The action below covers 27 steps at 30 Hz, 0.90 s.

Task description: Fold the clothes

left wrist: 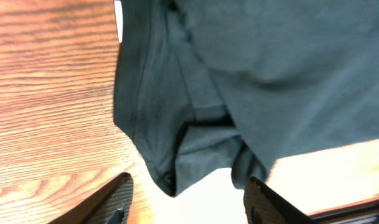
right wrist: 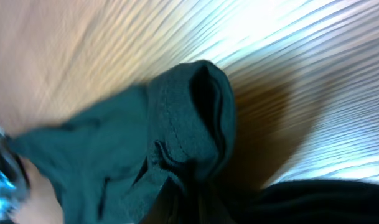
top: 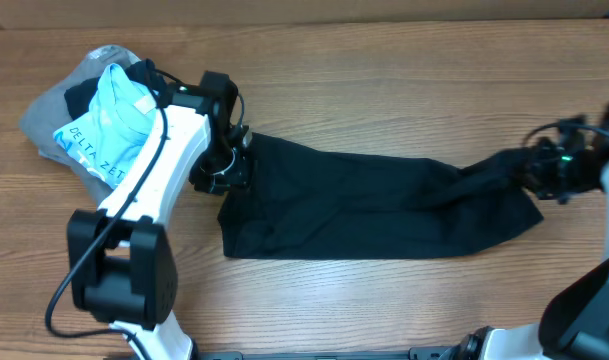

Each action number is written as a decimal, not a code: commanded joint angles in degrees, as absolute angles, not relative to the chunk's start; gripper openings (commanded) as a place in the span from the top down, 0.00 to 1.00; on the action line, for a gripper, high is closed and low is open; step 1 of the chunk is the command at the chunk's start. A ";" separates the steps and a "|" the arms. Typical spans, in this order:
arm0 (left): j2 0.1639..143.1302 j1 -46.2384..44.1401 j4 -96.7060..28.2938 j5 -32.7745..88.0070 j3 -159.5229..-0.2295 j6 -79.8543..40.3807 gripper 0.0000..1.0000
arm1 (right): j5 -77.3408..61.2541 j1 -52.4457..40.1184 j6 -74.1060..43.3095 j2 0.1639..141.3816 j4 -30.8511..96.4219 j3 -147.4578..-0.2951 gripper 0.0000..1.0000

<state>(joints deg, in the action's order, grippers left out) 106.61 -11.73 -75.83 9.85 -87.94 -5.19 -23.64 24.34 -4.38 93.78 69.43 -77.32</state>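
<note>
A black garment [top: 364,205] lies stretched across the middle of the wooden table. My left gripper [top: 227,165] hovers over its left end; in the left wrist view the jaws [left wrist: 186,202] are open and empty, with the cloth's hemmed corner [left wrist: 177,134] just beyond the fingertips. My right gripper [top: 544,165] is at the garment's right end, shut on a bunched corner that it pulls up and to the right. The right wrist view shows that dark folded cloth [right wrist: 189,118] filling the jaws.
A pile of other clothes [top: 99,115] sits at the far left: a light blue printed shirt on grey and dark pieces. Bare wooden table [top: 384,90] lies behind and in front of the garment.
</note>
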 commanded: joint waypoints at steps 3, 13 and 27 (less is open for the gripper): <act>98.17 -11.53 -76.60 11.44 -93.06 -3.18 0.34 | -10.70 10.72 -13.02 92.90 71.13 -77.54 0.96; 93.21 -11.53 -77.34 10.90 -93.38 -3.18 0.28 | 1.48 -11.27 -29.32 93.36 71.48 -77.06 0.96; 93.23 -11.60 -78.61 10.04 -93.38 -2.74 0.23 | 14.04 3.16 -31.53 93.41 63.94 -77.06 0.77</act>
<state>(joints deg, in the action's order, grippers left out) 93.43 -11.73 -78.59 10.41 -92.42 -3.99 9.96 -2.68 -31.05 93.71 65.04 -77.21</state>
